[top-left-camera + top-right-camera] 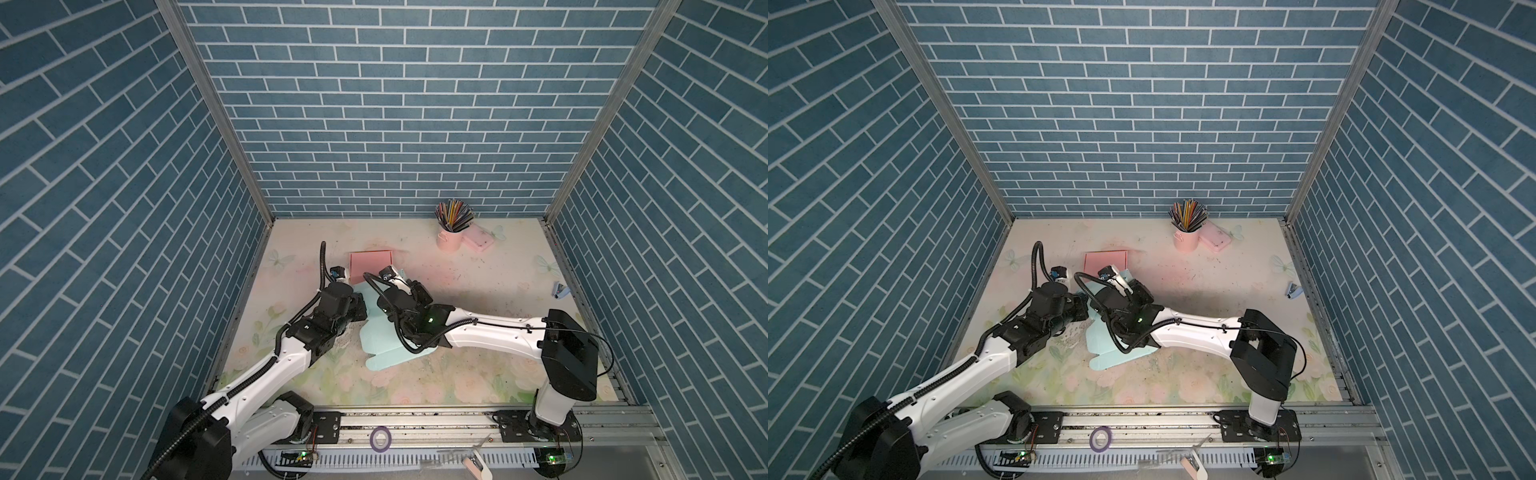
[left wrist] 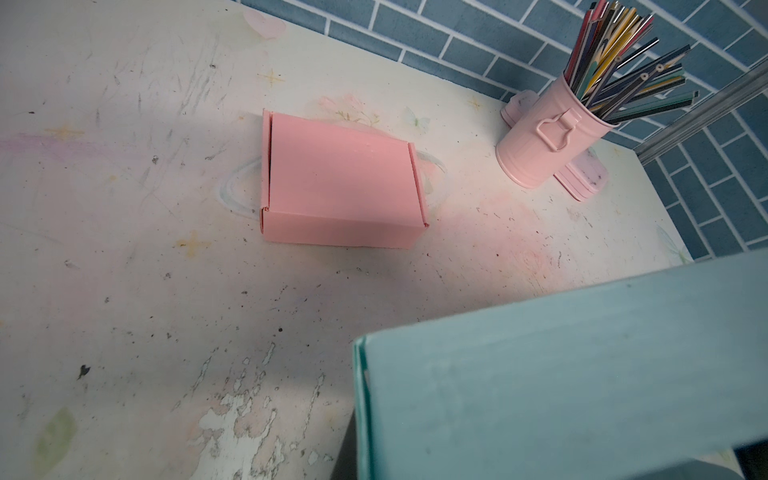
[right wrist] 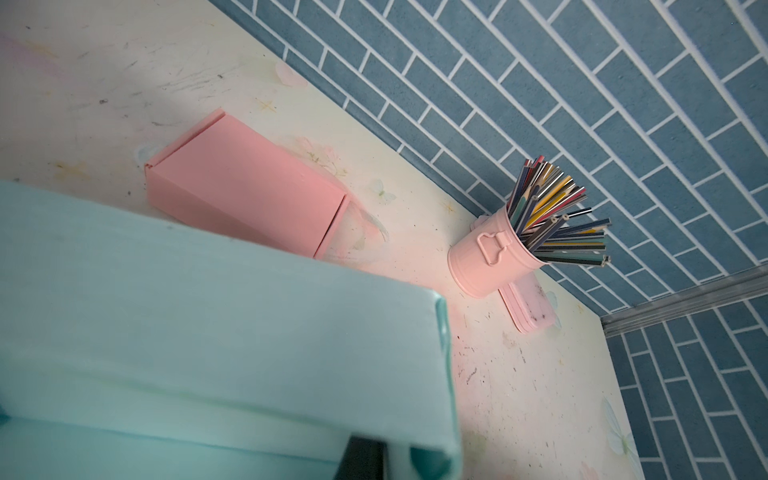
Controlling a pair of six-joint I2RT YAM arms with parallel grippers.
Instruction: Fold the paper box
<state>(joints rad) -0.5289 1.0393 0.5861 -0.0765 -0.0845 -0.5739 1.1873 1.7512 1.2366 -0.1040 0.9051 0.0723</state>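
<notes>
Paper box (image 1: 386,353), a teal blank only partly raised, lies on the table (image 1: 478,291) left of the middle. Its long axis runs from the near edge toward the back wall, with the flat flaps nearest the arm bases.

At its left side sits our left gripper (image 1: 360,306), fingers pressed together. We cannot tell whether they nip the card, though an upright teal wall (image 2: 561,374) fills much of the left wrist view. That wall runs crosswise, from one gripper to the other.

At its right end, where the card is doubled over, is our right gripper (image 1: 390,293). One dark finger (image 3: 360,457) shows beneath the fold, and we cannot tell how far the gripper is closed.

Both arms are equally near, so we judge the next fold needs both ends moved together. A closed pink box (image 1: 371,264) stands just behind.
</notes>
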